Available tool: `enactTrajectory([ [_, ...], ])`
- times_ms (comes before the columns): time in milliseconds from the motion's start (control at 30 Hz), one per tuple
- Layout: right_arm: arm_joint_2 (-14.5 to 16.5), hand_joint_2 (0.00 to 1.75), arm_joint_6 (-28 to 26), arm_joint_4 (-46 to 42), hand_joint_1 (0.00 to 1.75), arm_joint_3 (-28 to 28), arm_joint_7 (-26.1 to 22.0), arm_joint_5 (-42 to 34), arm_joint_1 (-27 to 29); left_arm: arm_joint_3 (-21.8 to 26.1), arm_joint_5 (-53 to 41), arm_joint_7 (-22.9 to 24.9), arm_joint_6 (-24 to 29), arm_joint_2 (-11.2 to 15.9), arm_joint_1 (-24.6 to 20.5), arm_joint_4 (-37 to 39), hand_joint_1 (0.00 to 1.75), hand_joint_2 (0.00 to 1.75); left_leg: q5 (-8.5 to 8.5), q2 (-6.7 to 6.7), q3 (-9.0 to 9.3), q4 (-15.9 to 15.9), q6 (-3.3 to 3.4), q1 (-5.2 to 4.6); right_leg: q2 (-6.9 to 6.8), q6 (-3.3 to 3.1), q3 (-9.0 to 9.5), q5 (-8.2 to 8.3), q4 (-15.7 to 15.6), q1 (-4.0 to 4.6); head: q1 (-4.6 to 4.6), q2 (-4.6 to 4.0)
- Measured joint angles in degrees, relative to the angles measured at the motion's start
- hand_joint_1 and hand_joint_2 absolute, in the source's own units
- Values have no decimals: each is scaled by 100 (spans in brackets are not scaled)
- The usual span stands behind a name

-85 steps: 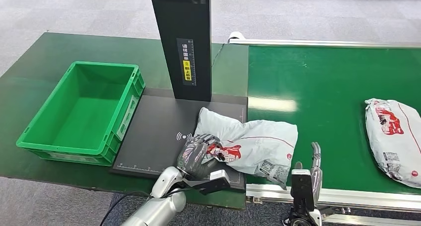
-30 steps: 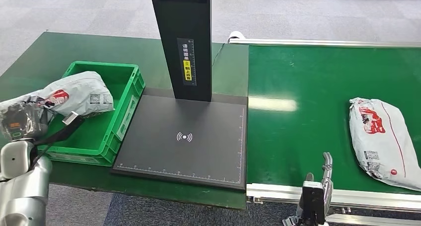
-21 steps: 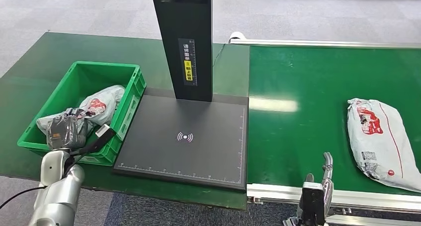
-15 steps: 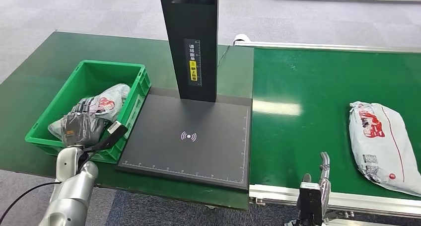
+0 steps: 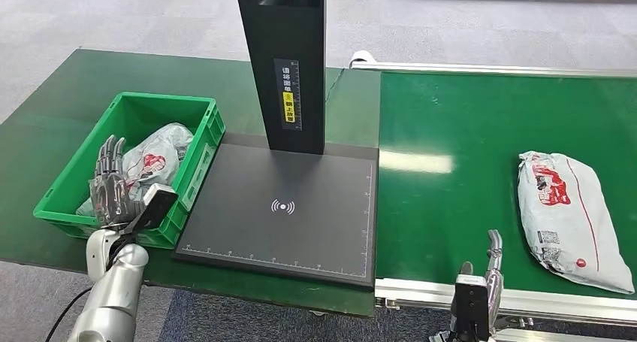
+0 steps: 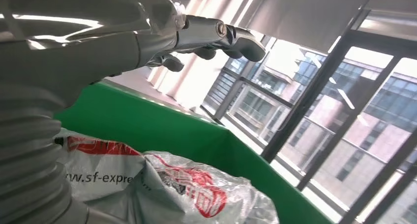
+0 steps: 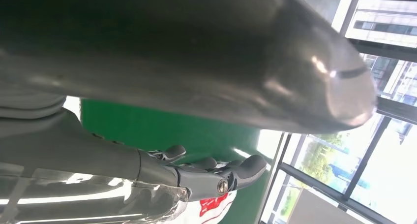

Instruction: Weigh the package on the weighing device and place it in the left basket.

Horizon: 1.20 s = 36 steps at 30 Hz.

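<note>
Looking at the near edge first: the right robot hand [image 5: 488, 261] sits low by the conveyor's metal rail, fingers straight and loosely apart, holding nothing. My guess is it's just parked there so it doesn't get in the way of anything.

Over on the other side, the left robot hand [image 5: 111, 186] hangs at the near end of the green basket [image 5: 201, 128], fingers splayed wide and pointing up, nothing in them. The package [image 5: 154, 158] lies inside the basket just past those fingers, slumped against the bottom. In the left wrist view you can see the crinkly bag [image 6: 162, 184] with its red print sitting under the open fingers [image 6: 231, 34], apart from them. So I'd say the drop is done, and the fingers are spread to let the bag go cleanly.

The black weighing device [image 5: 285, 207] in the middle of the desk [image 5: 45, 124] has nothing on its plate, which fits with the weighing part being finished.

Farther right, a second parcel [image 5: 567, 214] lies on the green conveyor belt [image 5: 466, 124], well apart from either hand. Probably next in line.
</note>
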Motion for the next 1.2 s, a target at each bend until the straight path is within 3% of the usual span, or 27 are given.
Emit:
enactTrajectory([
  [200,-41,0,-183,78,0,44,-45,-157,-73,-471,1184,96,-1191,0,870,-1617,0,175,-12,18,-19,0,-3,0,24,1,-30,-1,0,0,1,0],
  [467,-62,0,-248,180,0,124,-31,-215,-178,-837,2534,-267,-2626,-155,1607,-3048,0,175,-13,19,-29,0,-3,0,25,0,-41,-1,0,0,-1,0],
  [600,-66,175,-232,226,0,199,-10,-189,-215,-1019,3253,-424,-3418,-339,1937,-3642,0,175,-13,19,-31,0,-4,0,25,1,-44,-1,0,0,0,0],
  [700,-66,175,-210,277,0,257,33,-131,-262,-1253,3528,-450,-3746,-523,2116,-3907,0,175,-14,18,-33,0,-2,-1,25,1,-45,-1,-1,0,-1,0],
  [867,-60,175,-52,388,0,398,33,-143,-361,-1713,3733,-452,-3833,-818,2245,-3835,0,175,-15,18,-33,1,-1,-1,25,1,-44,0,-2,-1,-1,0],
  [1033,-48,175,399,551,0,576,-140,-431,-466,-1962,4196,-452,-3972,-1092,2223,-3160,0,175,-15,19,-32,1,-1,0,25,1,-46,0,-2,0,-1,0],
  [1200,-48,175,598,745,0,735,-257,-657,-569,-2194,4409,-452,-3784,-1232,2130,-2415,0,175,-15,19,-34,1,-1,0,25,1,-47,0,-2,0,-1,0],
])
